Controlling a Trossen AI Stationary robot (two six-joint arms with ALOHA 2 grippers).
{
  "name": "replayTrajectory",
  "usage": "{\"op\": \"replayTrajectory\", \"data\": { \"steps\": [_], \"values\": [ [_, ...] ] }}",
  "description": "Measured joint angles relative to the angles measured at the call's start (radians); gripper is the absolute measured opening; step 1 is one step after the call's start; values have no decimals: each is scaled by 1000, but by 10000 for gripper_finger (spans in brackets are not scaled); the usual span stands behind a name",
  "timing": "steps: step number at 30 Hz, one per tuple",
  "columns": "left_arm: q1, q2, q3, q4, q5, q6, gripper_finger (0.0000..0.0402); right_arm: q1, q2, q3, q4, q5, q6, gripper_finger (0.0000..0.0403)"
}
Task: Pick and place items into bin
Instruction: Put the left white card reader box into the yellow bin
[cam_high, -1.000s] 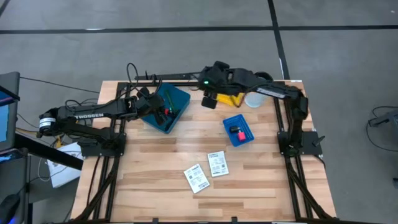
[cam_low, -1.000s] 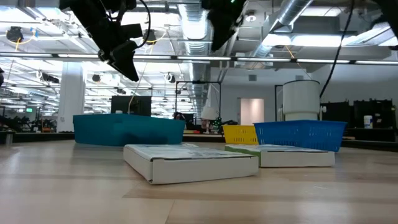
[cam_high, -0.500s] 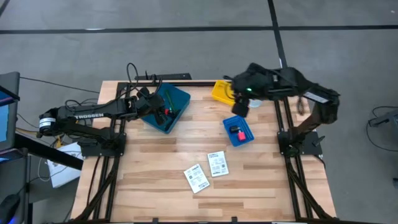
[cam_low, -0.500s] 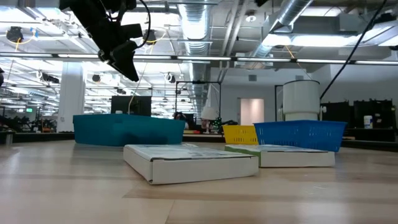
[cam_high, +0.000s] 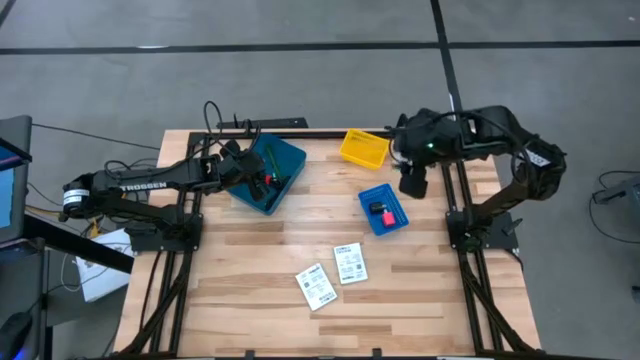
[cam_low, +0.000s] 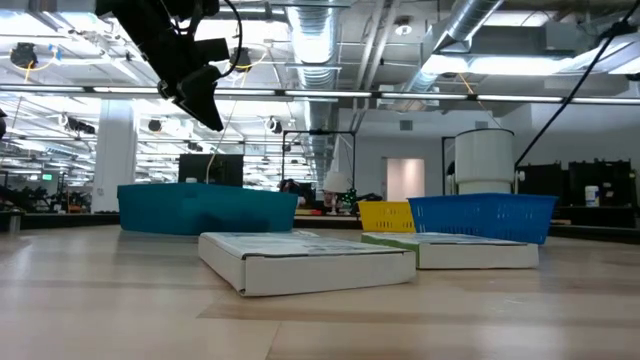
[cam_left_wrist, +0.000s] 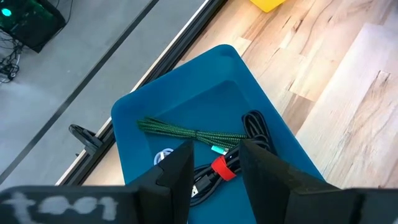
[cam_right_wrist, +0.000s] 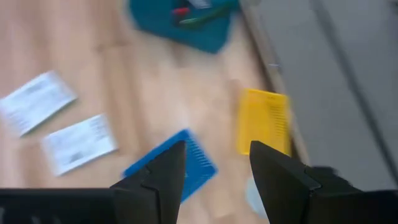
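Observation:
My left gripper (cam_left_wrist: 214, 168) hangs open above the teal bin (cam_high: 266, 175), well over its rim in the low view (cam_low: 200, 95). Inside the teal bin (cam_left_wrist: 186, 106) lie a green braided strip (cam_left_wrist: 186, 132), black cords (cam_left_wrist: 255, 124) and a small red piece (cam_left_wrist: 222, 167). Two white printed cards (cam_high: 350, 263) (cam_high: 316, 287) lie flat on the near middle of the table. My right gripper (cam_high: 413, 180) is open (cam_right_wrist: 211, 165), raised near the table's right edge between the yellow bin (cam_high: 363, 148) and the small blue bin (cam_high: 383, 210).
The blue bin holds a black and red item (cam_high: 380, 211). The yellow bin (cam_right_wrist: 264, 121) stands at the far edge. In the low view the white cards (cam_low: 305, 255) (cam_low: 470, 250) lie in front of the bins. Bare wood spreads across the near left of the table (cam_high: 230, 290).
My right gripper has swung from the far edge beside the teal bin toward the table's right edge and slightly nearer, uncovering the yellow bin. It has left the low view.

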Motion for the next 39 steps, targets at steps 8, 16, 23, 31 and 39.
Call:
{"op": "replayTrajectory", "data": {
  "steps": [8,16,23,31,39],
  "values": [
    [0,0,0,0,0,0,119,-9,-90,-209,100,-365,-170,175],
    [0,0,0,0,0,0,119,-72,-406,-728,575,-444,-132,174],
    [0,0,0,0,0,0,119,-3,-556,-1174,1016,-486,96,171],
    [0,0,0,-1,0,0,119,132,-439,-1494,1689,-485,255,176],
    [0,0,0,-1,0,0,119,221,-207,-1502,2279,-480,264,176]
  ]
}}
